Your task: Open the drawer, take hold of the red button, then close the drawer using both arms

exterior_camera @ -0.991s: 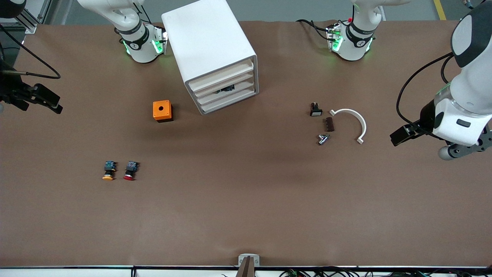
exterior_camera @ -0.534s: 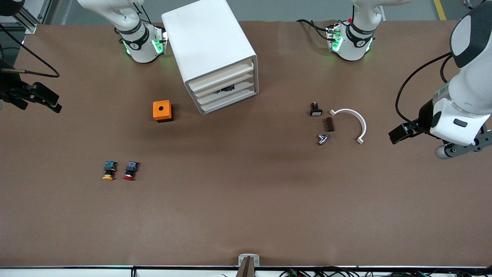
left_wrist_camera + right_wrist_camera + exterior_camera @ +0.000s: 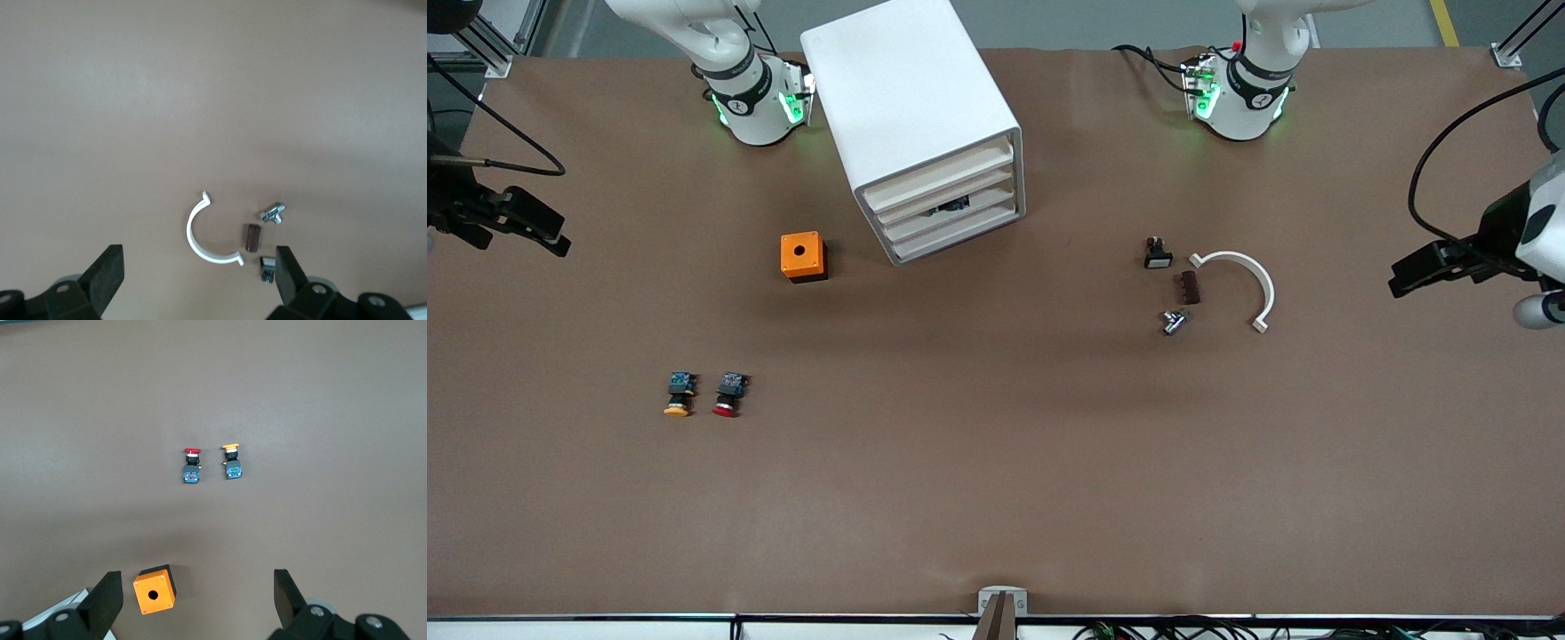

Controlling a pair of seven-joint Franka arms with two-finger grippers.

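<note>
The white four-drawer cabinet (image 3: 911,107) stands between the arm bases with all its drawers pushed in. A dark part shows at the front of a middle drawer (image 3: 953,206). The red-capped button (image 3: 727,396) lies on the table well nearer to the front camera, toward the right arm's end, and also shows in the right wrist view (image 3: 192,464). My right gripper (image 3: 541,233) is open and empty, up in the air at the right arm's end of the table, with the orange cube between its fingers in its wrist view (image 3: 197,600). My left gripper (image 3: 1414,271) is open and empty over the left arm's end (image 3: 198,277).
The orange-yellow-capped twin (image 3: 679,396) lies beside the red button. The orange cube with a hole (image 3: 803,256) sits near the cabinet. A black button with a white face (image 3: 1158,253), a brown block (image 3: 1189,287), a metal wing bolt (image 3: 1174,321) and a white arc (image 3: 1240,283) lie toward the left arm's end.
The left arm has drawn back toward its end of the table, away from the small parts. The right arm has barely moved. Nothing on the table has moved.
</note>
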